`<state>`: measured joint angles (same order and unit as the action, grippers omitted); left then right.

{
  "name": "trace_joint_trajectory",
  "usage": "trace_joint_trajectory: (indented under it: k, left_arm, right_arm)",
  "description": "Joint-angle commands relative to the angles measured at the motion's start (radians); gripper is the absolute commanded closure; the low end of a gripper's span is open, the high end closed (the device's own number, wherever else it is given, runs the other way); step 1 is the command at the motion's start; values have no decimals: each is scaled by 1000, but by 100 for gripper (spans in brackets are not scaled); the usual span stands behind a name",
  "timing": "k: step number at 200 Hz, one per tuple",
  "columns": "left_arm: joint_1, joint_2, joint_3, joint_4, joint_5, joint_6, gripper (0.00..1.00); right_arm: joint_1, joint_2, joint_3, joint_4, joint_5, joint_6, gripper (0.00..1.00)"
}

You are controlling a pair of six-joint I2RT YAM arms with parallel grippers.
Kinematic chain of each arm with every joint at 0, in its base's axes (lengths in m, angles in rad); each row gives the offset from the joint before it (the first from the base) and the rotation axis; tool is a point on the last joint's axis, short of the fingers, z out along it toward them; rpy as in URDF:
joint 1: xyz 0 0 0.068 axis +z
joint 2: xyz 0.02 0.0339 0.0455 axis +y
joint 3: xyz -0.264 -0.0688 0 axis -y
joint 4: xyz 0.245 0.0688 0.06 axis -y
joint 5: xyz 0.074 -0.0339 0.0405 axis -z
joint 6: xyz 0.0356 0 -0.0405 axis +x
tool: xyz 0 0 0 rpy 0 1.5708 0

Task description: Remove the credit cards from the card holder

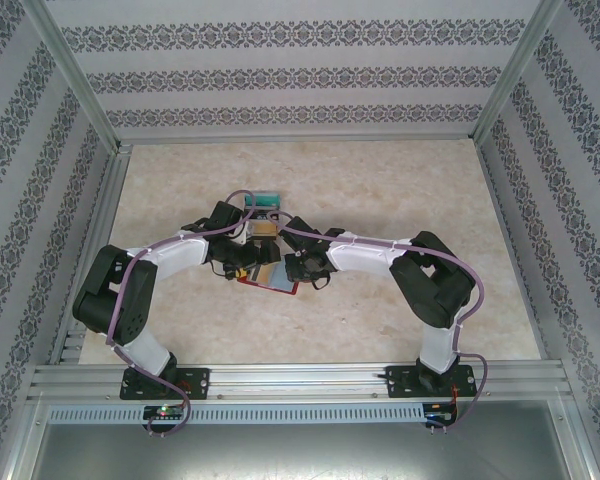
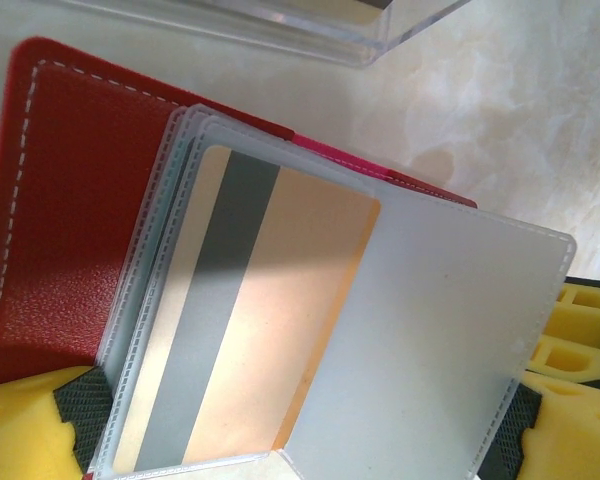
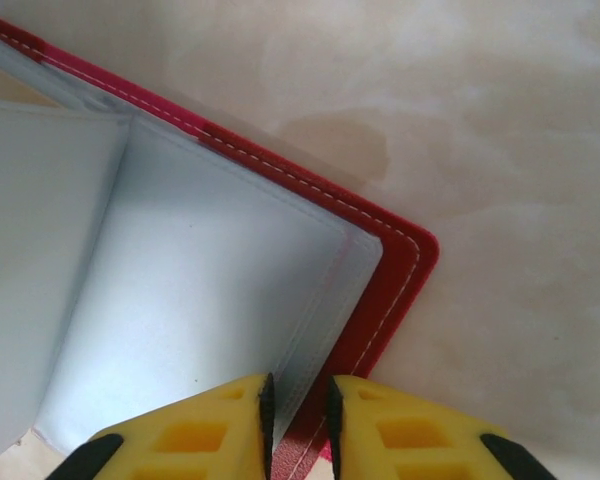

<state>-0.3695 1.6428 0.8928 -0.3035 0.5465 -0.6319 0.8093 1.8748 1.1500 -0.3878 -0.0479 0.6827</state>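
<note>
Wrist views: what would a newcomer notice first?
The red card holder lies open on the table, a gold card with a grey stripe showing among its frosted sleeves. The right gripper has its yellow jaws pinched on the holder's edge; the left gripper stands wide open either side of the sleeves.

You see a pale, stone-look table (image 1: 410, 190). Walls (image 1: 280, 70) with striped flower paper stand left, right and far. A metal rail (image 1: 300, 380) runs near.

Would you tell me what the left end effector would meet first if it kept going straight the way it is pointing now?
The left end effector, open, would probably first touch the plastic sleeve pages of the open card holder, near the striped card inside them; depth is hard to judge.
</note>
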Motion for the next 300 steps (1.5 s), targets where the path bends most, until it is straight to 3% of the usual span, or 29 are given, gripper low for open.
trace_joint_trajectory:
  k: [1,73,125,158,233,250,286,300]
  left_arm:
    - [-16,-12,-7,24,27,4,0]
    - [-13,12,-22,83,101,-28,1]
    - [-9,-6,8,-39,-62,3,0]
    - [-3,-13,8,-41,-70,5,0]
    - [27,-74,13,-45,-84,-21,6]
    - [44,-92,6,-37,-85,-27,15]
    - [53,-61,-6,-11,-73,-43,62]
    - [53,-41,-6,-4,-78,-49,74]
  right_arm:
    - [-2,5,-21,18,-9,12,72]
    - [-7,12,-29,28,-23,21,70]
    - [-26,-59,-48,0,36,23,64]
    - [-48,-181,-88,14,97,30,62]
    - [-28,-162,-90,218,-111,125,72]
    - [-28,-132,-106,283,-153,183,74]
    - [-38,-74,-156,454,-234,318,78]
    - [-39,-50,-165,503,-256,356,79]
